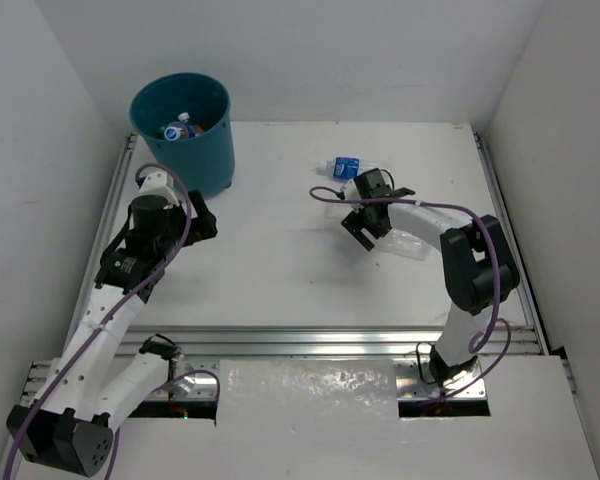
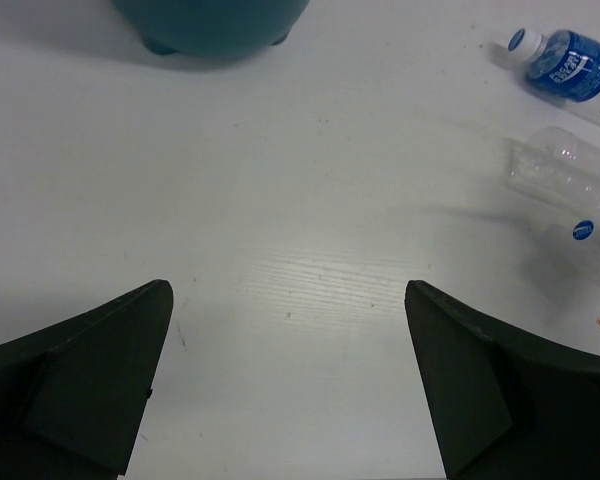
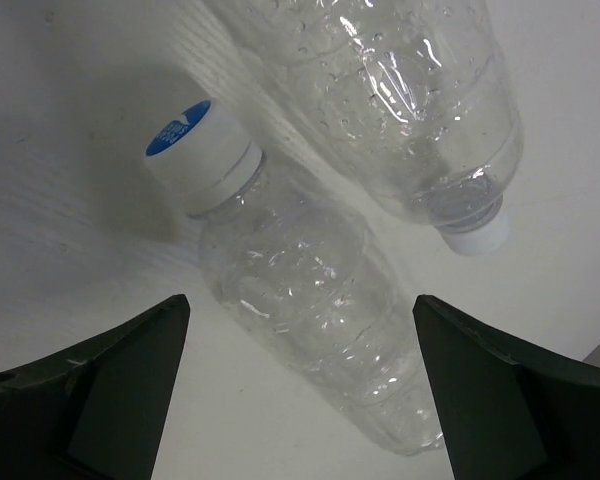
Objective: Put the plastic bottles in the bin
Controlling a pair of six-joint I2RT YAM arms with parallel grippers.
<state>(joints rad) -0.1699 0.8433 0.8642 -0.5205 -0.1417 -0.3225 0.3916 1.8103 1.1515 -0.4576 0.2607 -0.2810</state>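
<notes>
Teal bin (image 1: 198, 160) stands far left, bottles (image 1: 177, 128) inside. At right, the right gripper (image 3: 300, 310), jaws spread, hangs over a clear bottle (image 3: 310, 300) lying beside a second clear bottle (image 3: 410, 100). The left gripper (image 2: 288, 290) gapes, empty.

The left pincer (image 2: 290, 300) tilts far from straight down and the right pincer (image 3: 300, 310) points roughly downward, both with jaws spread wide apart.

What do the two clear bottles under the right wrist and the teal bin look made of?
Blue-capped bottle: thin transparent plastic, probably PET; glossy, crinkled wall, table shows through it.
White-capped bottle: same look; speckled wall, maybe droplets.
Bin: opaque teal plastic, smooth, dull sheen, likely moulded.
</notes>
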